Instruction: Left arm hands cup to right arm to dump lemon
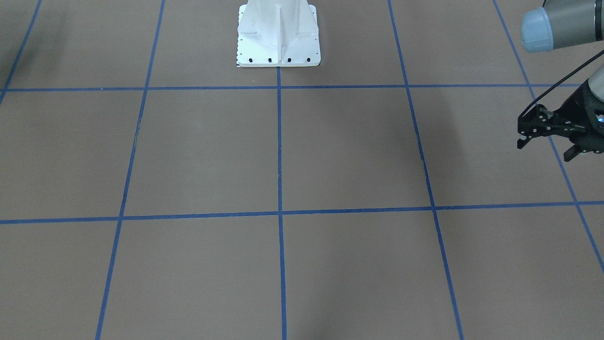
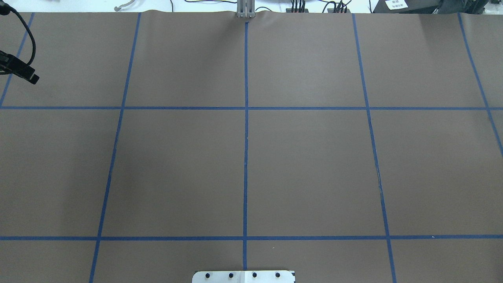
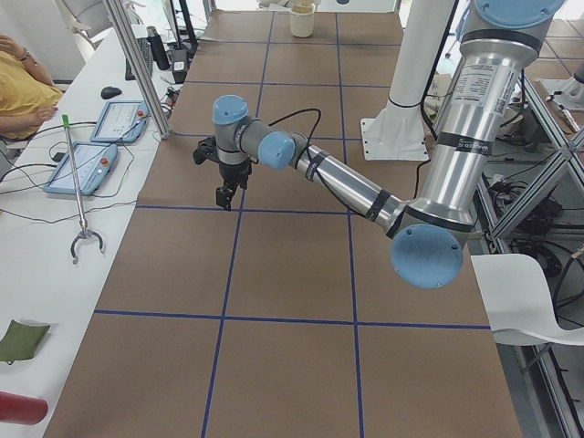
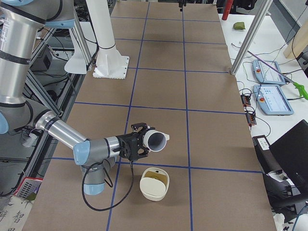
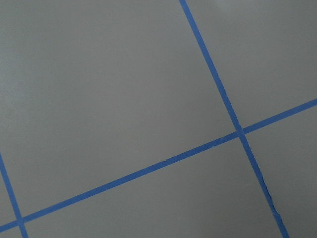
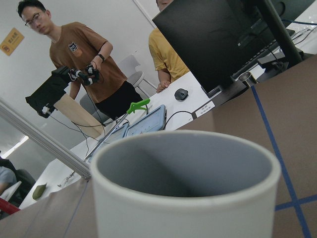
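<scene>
While the right arm [image 4: 57,132] is carrying the cup [image 4: 158,140] tipped on its side over the counter [image 4: 211,144], close to a cream bowl [image 4: 154,184], the dump is looking nearly finished, since the wrist view is showing nothing in the cup's grey inside. The right gripper [image 4: 143,141] is clamping it, I can tell from this side view. Rolling the wrist slowly with the mouth over the bowl is seeming wisest. The left gripper [image 1: 542,141] is hanging well apart, fingers spread and holding nothing. Tablets [image 4: 272,94] are lying on the side table [image 4: 269,57], not obstructing anything.
</scene>
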You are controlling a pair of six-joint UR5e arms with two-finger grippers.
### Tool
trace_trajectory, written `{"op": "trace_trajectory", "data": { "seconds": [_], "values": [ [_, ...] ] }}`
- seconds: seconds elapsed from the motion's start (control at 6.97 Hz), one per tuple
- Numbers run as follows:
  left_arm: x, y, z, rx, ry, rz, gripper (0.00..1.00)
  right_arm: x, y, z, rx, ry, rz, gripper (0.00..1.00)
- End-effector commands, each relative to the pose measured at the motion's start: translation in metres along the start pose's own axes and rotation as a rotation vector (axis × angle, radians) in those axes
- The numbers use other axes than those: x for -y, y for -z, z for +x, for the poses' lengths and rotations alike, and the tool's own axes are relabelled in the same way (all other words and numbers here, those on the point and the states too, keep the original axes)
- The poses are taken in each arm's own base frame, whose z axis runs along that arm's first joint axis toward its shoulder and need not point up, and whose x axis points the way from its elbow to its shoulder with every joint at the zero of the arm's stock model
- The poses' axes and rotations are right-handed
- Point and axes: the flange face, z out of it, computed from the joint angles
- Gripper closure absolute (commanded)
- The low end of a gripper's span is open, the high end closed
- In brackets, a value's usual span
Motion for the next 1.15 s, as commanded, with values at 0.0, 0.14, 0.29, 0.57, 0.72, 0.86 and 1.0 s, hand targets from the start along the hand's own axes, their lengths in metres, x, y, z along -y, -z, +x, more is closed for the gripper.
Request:
{"op": "trace_trajectory", "data": {
  "seconds": [0.0, 0.14, 0.29, 0.57, 0.72, 0.86, 1.0],
  "values": [
    [-0.001, -0.001, -0.001, 0.000, 0.003, -0.002, 0.00, 0.012, -0.010, 0.004, -0.060, 0.357, -0.032, 1.00],
    [-0.001, -0.001, 0.000, -0.003, 0.003, -0.002, 0.00, 0.023, -0.022, 0.000, -0.083, 0.494, -0.050, 1.00],
    [0.000, 0.001, 0.002, -0.013, 0.000, 0.002, 0.00, 0.036, -0.035, -0.013, -0.089, 0.573, -0.062, 1.00],
    [0.013, 0.009, 0.011, -0.020, -0.008, 0.024, 0.00, 0.061, -0.079, -0.033, -0.063, 0.623, -0.091, 1.00],
    [0.017, 0.014, 0.016, -0.023, -0.033, 0.048, 0.00, 0.074, -0.107, -0.047, -0.036, 0.645, -0.095, 1.00],
    [0.022, 0.017, 0.020, -0.035, -0.058, 0.105, 0.00, 0.081, -0.127, -0.057, -0.019, 0.651, -0.109, 1.00],
    [0.024, 0.007, 0.038, -0.055, -0.097, 0.119, 0.00, 0.087, -0.155, -0.070, -0.001, 0.664, -0.112, 1.00]
  ]
}}
